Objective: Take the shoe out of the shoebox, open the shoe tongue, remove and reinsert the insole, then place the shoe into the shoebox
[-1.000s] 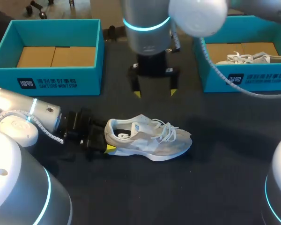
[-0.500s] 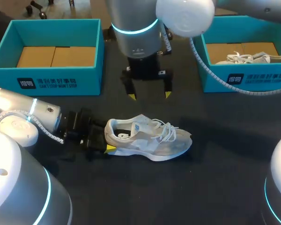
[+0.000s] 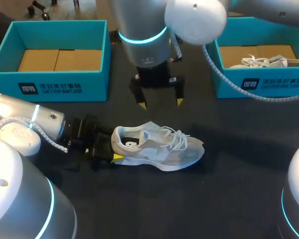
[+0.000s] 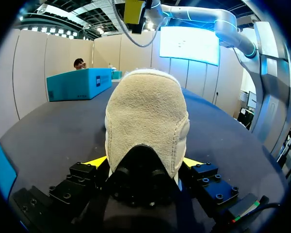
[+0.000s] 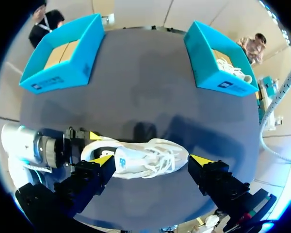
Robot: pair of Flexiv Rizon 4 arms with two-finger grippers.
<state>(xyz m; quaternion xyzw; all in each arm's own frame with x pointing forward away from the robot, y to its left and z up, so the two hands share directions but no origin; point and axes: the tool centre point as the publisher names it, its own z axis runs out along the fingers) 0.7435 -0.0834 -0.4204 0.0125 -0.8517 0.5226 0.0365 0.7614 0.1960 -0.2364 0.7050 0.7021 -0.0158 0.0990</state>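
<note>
- A white shoe (image 3: 159, 149) sits upright on its sole on the dark table (image 3: 229, 199).
- The left claw (image 4: 145, 162) clamps the shoe's heel.
- The right claw (image 3: 160, 103) hangs over the shoe, fingers spread wide.

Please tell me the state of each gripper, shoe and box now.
shoe: on the table, outside both boxes.
left gripper: shut on the shoe's heel.
right gripper: open, above the table.
left shoebox: open, no shoe inside.
right shoebox: open, second shoe inside.

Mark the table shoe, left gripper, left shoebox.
shoe (image 3: 157, 149): head view, side of upper.
left gripper (image 4: 144, 164): left wrist view, midway between yellow tips.
left shoebox (image 3: 65, 87): head view, front wall.
</note>
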